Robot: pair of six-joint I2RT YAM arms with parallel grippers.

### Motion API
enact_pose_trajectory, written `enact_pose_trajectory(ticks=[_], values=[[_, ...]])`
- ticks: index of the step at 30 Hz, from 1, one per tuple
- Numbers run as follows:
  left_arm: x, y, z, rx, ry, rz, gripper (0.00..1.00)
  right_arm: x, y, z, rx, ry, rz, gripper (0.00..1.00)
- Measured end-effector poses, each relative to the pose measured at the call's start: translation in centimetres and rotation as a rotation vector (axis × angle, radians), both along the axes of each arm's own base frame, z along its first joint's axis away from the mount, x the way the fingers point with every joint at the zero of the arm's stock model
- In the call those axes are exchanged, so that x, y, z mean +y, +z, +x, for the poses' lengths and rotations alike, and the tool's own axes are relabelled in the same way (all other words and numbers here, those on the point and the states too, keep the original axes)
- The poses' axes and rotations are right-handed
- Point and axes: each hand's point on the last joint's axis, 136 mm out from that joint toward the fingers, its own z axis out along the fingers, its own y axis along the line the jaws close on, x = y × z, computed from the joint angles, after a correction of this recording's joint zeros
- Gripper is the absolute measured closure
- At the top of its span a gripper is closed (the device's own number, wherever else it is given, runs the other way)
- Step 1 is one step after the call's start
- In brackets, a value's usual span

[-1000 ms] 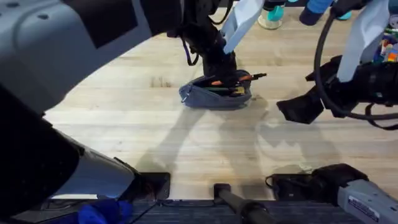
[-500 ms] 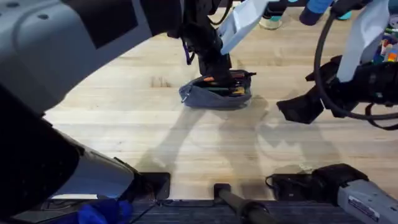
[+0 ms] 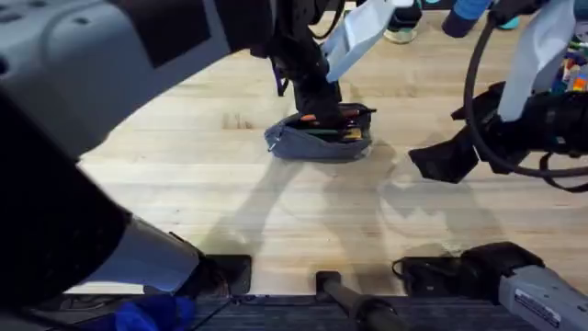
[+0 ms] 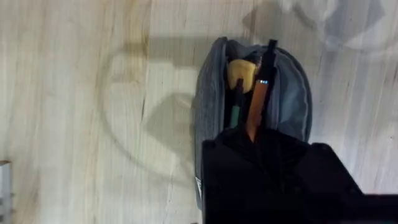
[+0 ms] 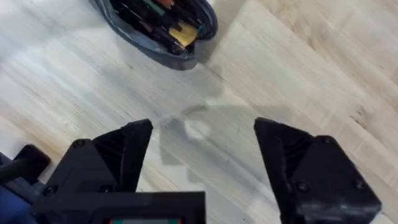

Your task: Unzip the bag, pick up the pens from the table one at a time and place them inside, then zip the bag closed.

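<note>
Pens, an orange pen point(image 4: 256, 106) leading, are sliding into the unzipped bag point(image 3: 317, 138) lying toward the table's point(image 3: 276, 221) far edge, where the left gripper point(image 3: 317, 99) (grip hidden, cannot tell) is hovering while the right gripper point(image 5: 202, 155) is waiting spread wide, empty, near the right edge.

— Where is there room for you to pass on the surface point(image 3: 276, 211)?

— You have bare wood in front of the bag point(image 3: 319, 138) and to its left, back to the arm bases. The strip between the bag and your right hand point(image 3: 446, 161) is bare as well.

— What blocks the bag itself?

— Your left hand point(image 3: 317, 99) stands right over the open mouth, with its arm rising behind, so from above the way is shut. The orange pen point(image 4: 257, 102) and a black pen point(image 4: 268, 55) lie in the opening, their tips past the rim.

— And your right hand?

— Its fingers stand wide apart above bare wood, well clear of the bag point(image 5: 155, 25).
</note>
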Motion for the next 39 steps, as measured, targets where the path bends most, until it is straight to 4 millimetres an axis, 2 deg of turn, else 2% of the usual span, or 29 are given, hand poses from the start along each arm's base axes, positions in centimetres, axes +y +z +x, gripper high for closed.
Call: enact_pose_trajectory(ticks=[7, 11, 13, 15, 19, 20, 22, 31, 34, 39], values=[[0.0, -3.0, 0.1, 0.072, 0.000, 0.043, 0.959, 0.0, 0.0, 0.0, 0.000, 0.000, 0.000, 0.004], [0.0, -3.5, 0.1, 0.083, 0.000, 0.050, 0.959, 0.0, 0.0, 0.0, 0.000, 0.000, 0.000, 0.004], [0.0, -3.5, 0.1, 0.082, -0.002, 0.050, 0.907, 0.0, 0.0, 0.0, 0.000, 0.000, 0.000, 0.004], [0.0, -3.5, 0.1, 0.082, -0.003, 0.050, 0.743, 0.0, 0.0, 0.0, 0.000, 0.000, 0.000, 0.004], [0.0, -3.5, 0.1, 0.080, -0.006, 0.051, 0.138, 0.0, 0.0, 0.0, 0.000, 0.000, 0.000, 0.003], [0.0, -3.5, 0.0, 0.082, -0.004, 0.050, 0.039, 0.0, 0.0, 0.0, 0.000, 0.000, 0.000, 0.003], [0.0, -3.5, 0.0, 0.082, -0.003, 0.050, 0.008, 0.0, 0.0, 0.0, 0.000, 0.000, 0.000, 0.003], [0.1, -3.1, -0.2, 0.099, 0.001, 0.059, 0.006, 0.0, 0.0, 0.0, 0.000, 0.000, 0.000, 0.004], [-0.1, -2.0, 0.0, 0.094, 0.004, 0.055, 0.006, 0.0, 0.0, 0.0, 0.000, 0.000, 0.000, 0.003], [-0.3, 2.0, 0.6, 0.029, 0.012, 0.022, 0.006, 0.0, 0.0, 0.0, 0.000, 0.000, 0.000, 0.003]])
